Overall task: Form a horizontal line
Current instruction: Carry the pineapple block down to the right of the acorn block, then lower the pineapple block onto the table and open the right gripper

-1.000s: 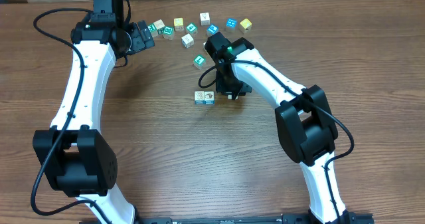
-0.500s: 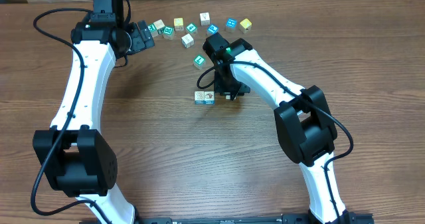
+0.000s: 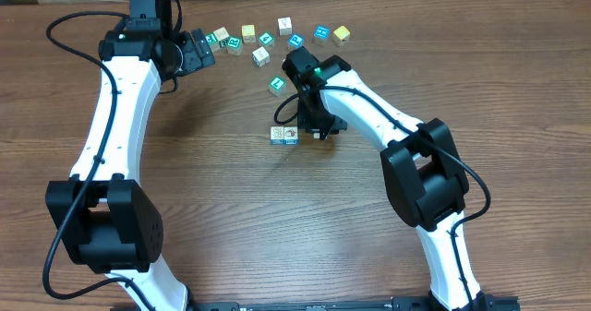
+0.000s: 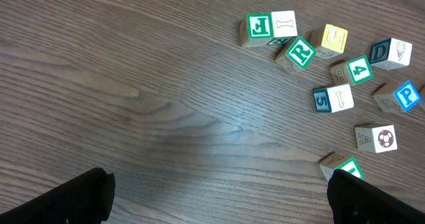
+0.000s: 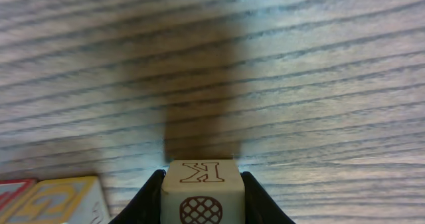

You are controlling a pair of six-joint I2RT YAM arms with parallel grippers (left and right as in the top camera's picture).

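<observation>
The right gripper (image 5: 201,204) is clamped on a pale wooden cube (image 5: 201,174) marked with a brown K and a netted ball. One black finger (image 5: 147,199) presses each side face. Bare wood-grain table (image 5: 299,64) lies open ahead of the cube. The row of small wooden picture cubes (image 3: 283,136) sits just beside the held cube, with a narrow gap between them. The left gripper (image 4: 222,201) stands wide apart and empty, near the scattered letter cubes (image 4: 325,58) along the table's far edge.
</observation>
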